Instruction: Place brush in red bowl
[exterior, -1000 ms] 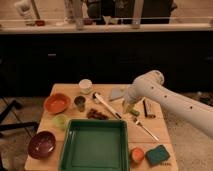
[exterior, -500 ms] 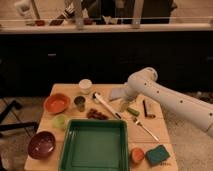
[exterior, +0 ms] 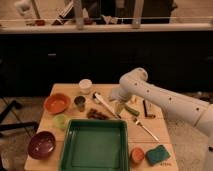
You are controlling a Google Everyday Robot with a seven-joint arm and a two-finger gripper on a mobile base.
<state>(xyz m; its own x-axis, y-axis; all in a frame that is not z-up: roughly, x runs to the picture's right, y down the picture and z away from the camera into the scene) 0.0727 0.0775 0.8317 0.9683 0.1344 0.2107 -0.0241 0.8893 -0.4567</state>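
I am at the reach, the first step, with nothing picked up yet. My claw (exterior: 119, 106) hangs low over the middle of the worktop (exterior: 49, 131), released, with nothing between its jaws. The brush (exterior: 106, 105) lies flat on the wood just to the claw's left. Its round head points to the far left and its white handle runs slantwise toward the near right, where it ends close under my claw. The red bowl (exterior: 56, 103) sits well apart from it at the left edge and looks empty. A small dark cup (exterior: 80, 103) stands between the two. As I judge it, the next move calls for turning the jaws across that slant and sliding a little left so that I stand over the handle rather than beside it. Then I come straight down and clench on the handle's middle. It is a thin thing lying flat, so I expect I must go nearly to the wood to catch it. A brown lump (exterior: 96, 115) lies just on the near side of the handle and a green piece (exterior: 131, 110) lies to my right, and I should not catch either with a finger. Once I hold the brush, I lift it clear of the dark cup, carry it left, and let go over the bowl.
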